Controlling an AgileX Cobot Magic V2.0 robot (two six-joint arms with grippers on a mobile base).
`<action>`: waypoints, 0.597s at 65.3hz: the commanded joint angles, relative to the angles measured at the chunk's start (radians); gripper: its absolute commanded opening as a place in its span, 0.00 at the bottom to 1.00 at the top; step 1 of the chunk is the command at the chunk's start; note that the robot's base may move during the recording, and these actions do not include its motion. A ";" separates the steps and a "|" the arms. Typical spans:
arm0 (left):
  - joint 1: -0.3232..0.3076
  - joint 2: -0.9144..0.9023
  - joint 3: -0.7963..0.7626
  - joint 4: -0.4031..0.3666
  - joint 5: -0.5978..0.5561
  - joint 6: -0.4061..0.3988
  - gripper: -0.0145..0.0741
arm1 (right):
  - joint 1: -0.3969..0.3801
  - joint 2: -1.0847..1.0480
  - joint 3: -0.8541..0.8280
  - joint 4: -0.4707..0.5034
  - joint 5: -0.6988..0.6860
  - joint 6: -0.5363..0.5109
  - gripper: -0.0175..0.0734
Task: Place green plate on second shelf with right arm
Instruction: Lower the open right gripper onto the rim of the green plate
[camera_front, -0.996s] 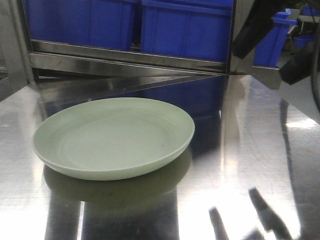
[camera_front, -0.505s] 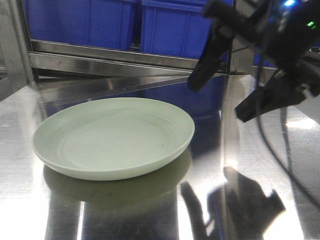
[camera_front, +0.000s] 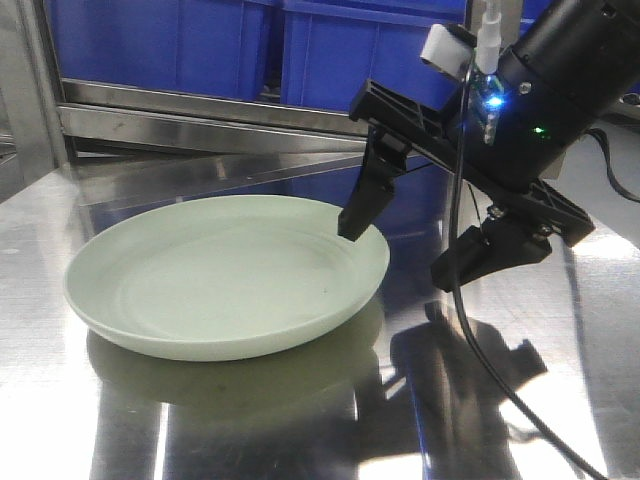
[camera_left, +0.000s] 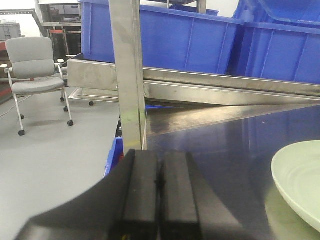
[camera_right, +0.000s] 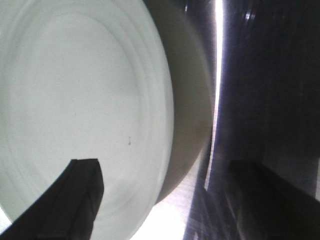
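Observation:
The green plate (camera_front: 225, 275) lies flat on the shiny steel surface (camera_front: 300, 430), left of centre. My right gripper (camera_front: 398, 255) is open and straddles the plate's right rim. One black finger (camera_front: 358, 215) hangs over the inside of the rim and the other (camera_front: 470, 262) stands outside it above the steel. In the right wrist view the plate (camera_right: 85, 100) fills the left, with one finger (camera_right: 75, 200) over it and the other finger (camera_right: 260, 200) over the steel, and the rim lies inside the right gripper (camera_right: 165, 200). My left gripper (camera_left: 159, 185) is shut and empty, well left of the plate (camera_left: 300, 185).
Blue bins (camera_front: 370, 60) stand on a steel rail (camera_front: 250, 110) just behind the plate. A steel upright post (camera_left: 127, 75) rises at the shelf's left corner. A grey office chair (camera_left: 32, 65) stands on the floor beyond. The right arm's black cable (camera_front: 500, 380) trails over the steel.
The right arm has come in from the upper right and dropped down to the plate's right rim, jaws open. The plate has not moved.

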 joint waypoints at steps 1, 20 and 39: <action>0.000 -0.016 0.040 0.000 -0.081 -0.002 0.31 | 0.000 -0.037 -0.036 0.035 -0.030 -0.012 0.87; 0.000 -0.016 0.040 0.000 -0.081 -0.002 0.31 | 0.000 0.005 -0.056 0.057 -0.062 -0.012 0.87; 0.000 -0.016 0.040 0.000 -0.081 -0.002 0.31 | 0.000 0.041 -0.077 0.057 -0.024 -0.012 0.82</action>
